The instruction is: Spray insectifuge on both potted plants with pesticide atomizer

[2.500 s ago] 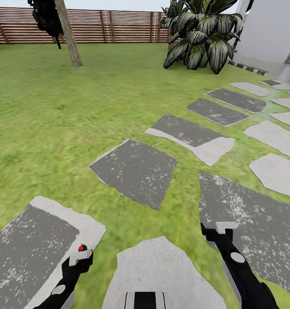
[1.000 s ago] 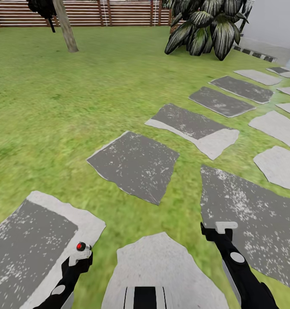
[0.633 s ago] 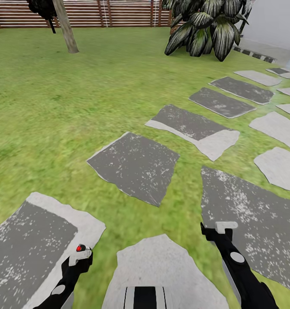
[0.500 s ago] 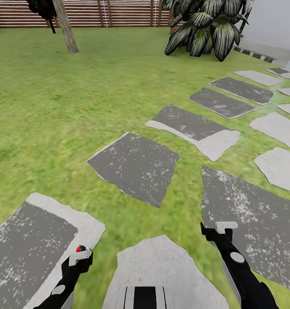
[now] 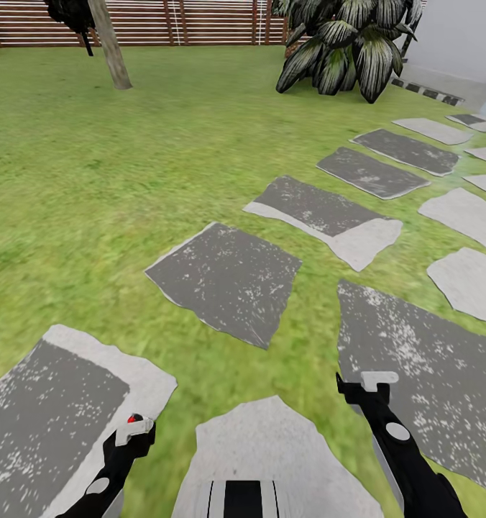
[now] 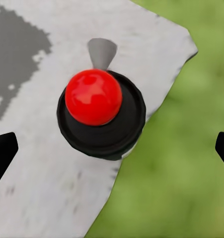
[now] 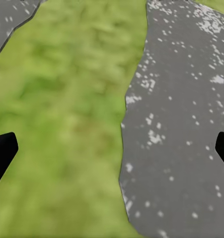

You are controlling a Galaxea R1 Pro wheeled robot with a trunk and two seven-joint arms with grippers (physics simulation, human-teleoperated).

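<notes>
The garden [image 5: 106,180] is mostly rough, mottled green lawn crossed by flat, irregular stepping stones [image 5: 225,280], some dark grey and flecked white, others pale and chalky with ragged edges. At the far side runs a brown slatted wooden fence [image 5: 200,21], with a slanting tree trunk [image 5: 110,44] at far left and a big shrub [image 5: 351,47] of dark, pale-striped leaves at far right beside a light wall.

The left gripper [image 5: 131,430] hangs low at near left over a pale stone. Its wrist camera adds what the head camera barely shows: a glossy red ball on a round black base [image 6: 101,113] between widely parted dark fingertips [image 6: 2,153], gripping nothing. The right gripper [image 5: 369,381], at near right, is spread just as wide over a speckled dark slab [image 7: 181,124] and grass, empty.
</notes>
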